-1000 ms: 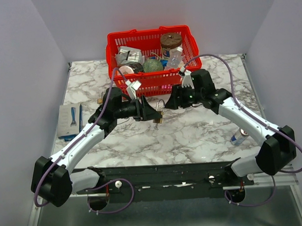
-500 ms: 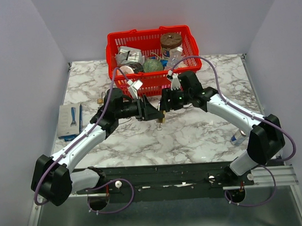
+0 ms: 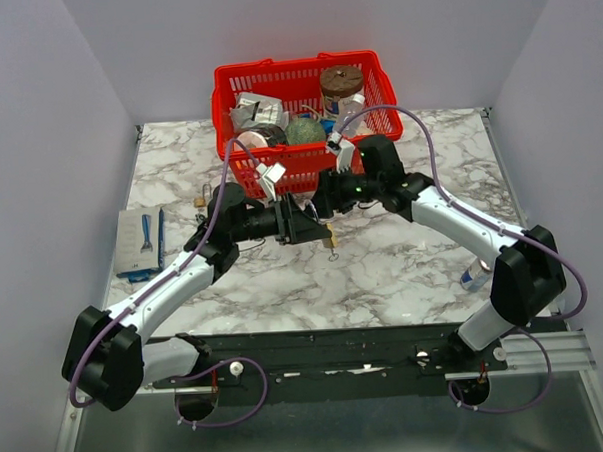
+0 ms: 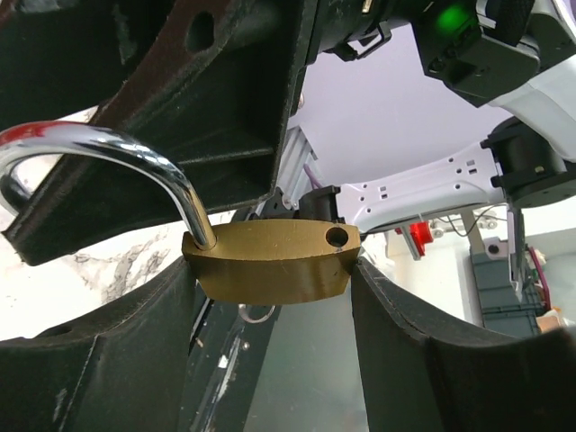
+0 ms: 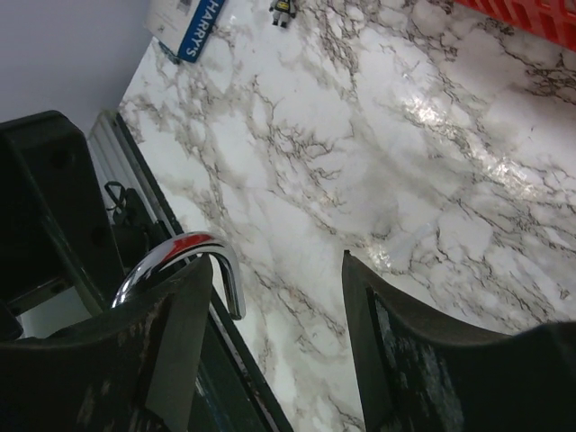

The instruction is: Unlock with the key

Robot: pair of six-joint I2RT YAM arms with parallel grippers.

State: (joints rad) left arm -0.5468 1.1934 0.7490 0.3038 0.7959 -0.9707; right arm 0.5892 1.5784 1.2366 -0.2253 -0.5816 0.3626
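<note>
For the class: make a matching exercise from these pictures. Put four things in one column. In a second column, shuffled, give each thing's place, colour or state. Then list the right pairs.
Column 1
1. padlock
2. basket
3. razor pack
4. right gripper

Column 2
A. red, at the far edge of the table
B. open, close to the shackle
C. clamped in the left gripper
D. flat near the table's left edge

Pairs: 1-C, 2-A, 3-D, 4-B
</note>
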